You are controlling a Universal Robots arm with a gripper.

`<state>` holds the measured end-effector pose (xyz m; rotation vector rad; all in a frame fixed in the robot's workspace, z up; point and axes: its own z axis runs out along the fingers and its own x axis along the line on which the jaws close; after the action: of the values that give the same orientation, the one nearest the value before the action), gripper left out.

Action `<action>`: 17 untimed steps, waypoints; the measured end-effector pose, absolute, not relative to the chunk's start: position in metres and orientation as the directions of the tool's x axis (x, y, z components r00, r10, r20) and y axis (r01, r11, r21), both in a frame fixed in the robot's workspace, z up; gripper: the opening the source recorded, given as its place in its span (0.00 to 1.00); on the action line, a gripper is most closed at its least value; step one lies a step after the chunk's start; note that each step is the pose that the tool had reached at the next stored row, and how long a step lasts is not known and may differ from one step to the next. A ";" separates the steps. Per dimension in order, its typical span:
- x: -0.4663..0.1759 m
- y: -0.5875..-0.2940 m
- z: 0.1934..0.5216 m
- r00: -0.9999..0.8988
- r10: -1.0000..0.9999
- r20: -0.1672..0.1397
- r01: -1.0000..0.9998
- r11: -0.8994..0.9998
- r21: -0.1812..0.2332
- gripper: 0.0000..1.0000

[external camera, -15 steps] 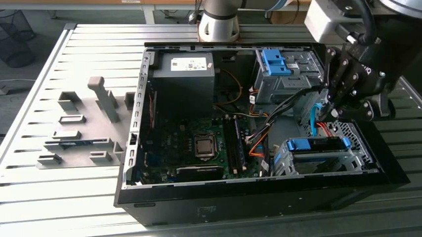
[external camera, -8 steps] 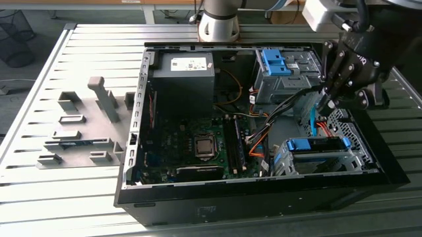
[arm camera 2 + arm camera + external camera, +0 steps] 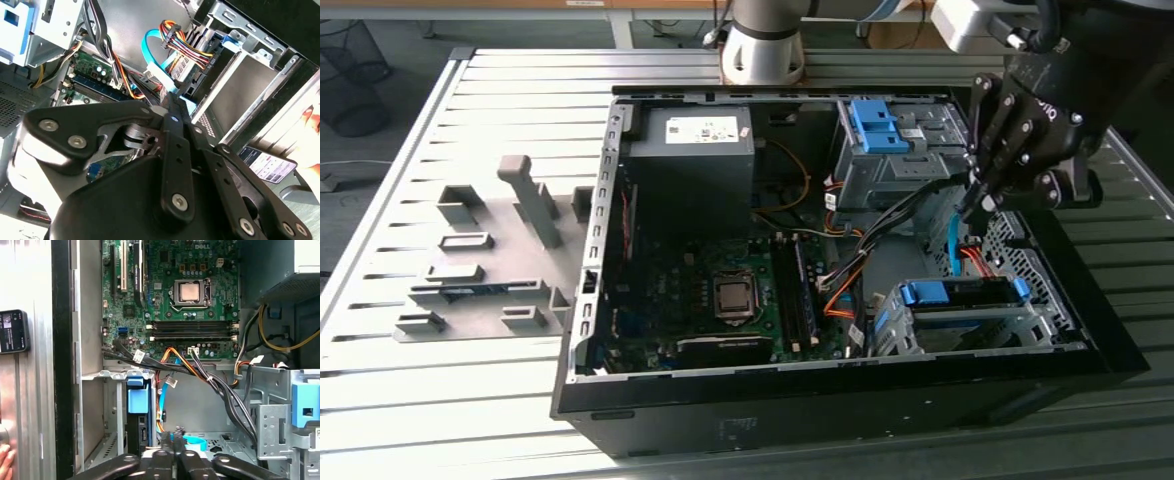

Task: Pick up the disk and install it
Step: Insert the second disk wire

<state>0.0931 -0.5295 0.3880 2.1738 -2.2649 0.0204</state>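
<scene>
A: Where is the disk?

B: It stands on edge in the cage just beside the gripper and lower than the fingertips. Its blue carrier faces up in the exterior view. It looks seated already, though I can't tell if it is fully home.

A: And the jaws?

B: In both wrist views the fingers are pressed together. I see nothing between them. They hang in the gap between the cages, near a light-blue cable, apart from the disk.

A: How would it handle?

B: I judge it stiff and fairly heavy for its size. The metal faces are likely slick, and it is sensitive to knocks. The plastic carrier is the sensible hold, by its long edges or the front tab, not the flat faces. The wire bundle just past the jaws could snag.

A: Counts?

B: One disk, one carrier on it, and two cages, the farther cage with its own blue bracket. There is also one gripper, one light-blue cable and one motherboard.
</scene>
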 end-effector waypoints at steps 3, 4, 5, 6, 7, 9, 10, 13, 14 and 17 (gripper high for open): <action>0.093 -0.528 0.388 -0.043 -0.999 0.014 -0.999 0.043 -0.008 0.24; 0.094 -0.527 0.388 -0.045 -0.999 0.014 -0.999 0.044 -0.008 0.24; 0.094 -0.526 0.387 -0.046 -0.999 0.014 -0.999 0.046 -0.008 0.24; 0.094 -0.526 0.387 -0.049 -0.999 0.015 -0.999 0.049 -0.008 0.24; 0.094 -0.525 0.386 -0.052 -0.999 0.016 -0.999 0.052 -0.008 0.24; 0.094 -0.525 0.385 -0.058 -0.998 0.025 -0.998 0.058 -0.009 0.24; 0.094 -0.524 0.384 -0.061 -0.998 0.030 -0.998 0.061 -0.009 0.24; 0.095 -0.523 0.382 -0.069 -0.997 0.044 -0.998 0.069 -0.010 0.24; 0.095 -0.523 0.381 -0.071 -0.996 0.046 -0.997 0.071 -0.010 0.24; 0.095 -0.522 0.378 -0.075 -0.996 0.054 -0.997 0.075 -0.011 0.24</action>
<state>0.0954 -0.5224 0.3783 2.1140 -2.2792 0.0699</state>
